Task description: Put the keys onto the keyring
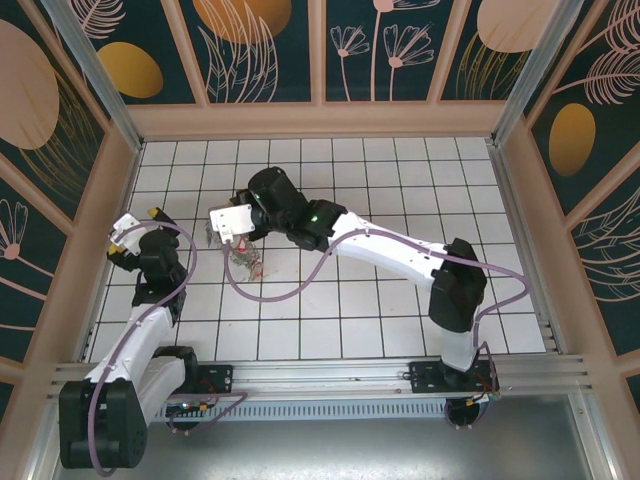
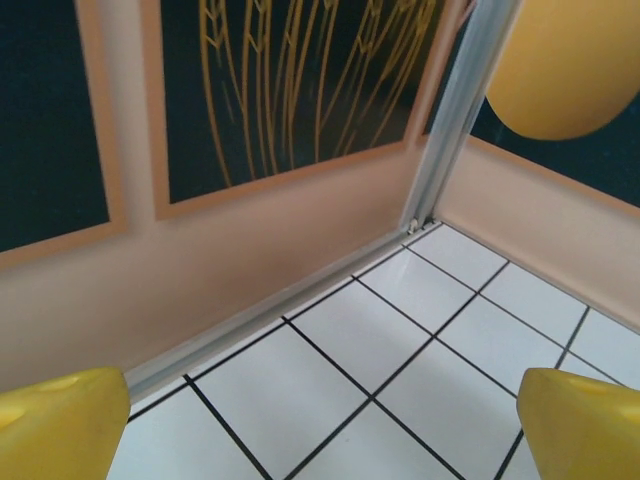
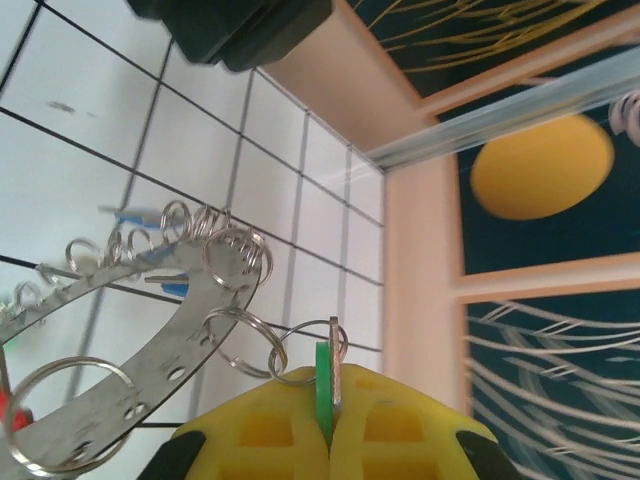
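Yellow pressing on green: clamping a green-tagged key [image 3: 324, 385] tight in the right gripper [image 3: 328, 440], thin edge toward the wrist camera, long axis pointing straight up out of the pads. Dangling small split rings [image 3: 240, 340] beside it off the keyring [image 3: 150, 375], a flat grey holed band arcing up and leftward, blue tags [image 3: 150, 215] blurring behind. Appearing from overhead merely as a small tangle of keys [image 1: 245, 262] under that gripper, left of the table's [image 1: 400, 310] middle. Spreading the left gripper [image 2: 320, 440] wide over bare tiles, facing the wall and a metal post [image 2: 455, 110]. Sitting near the left wall from overhead, well apart from the keys. Leaving open tiles rightward and toward the front.
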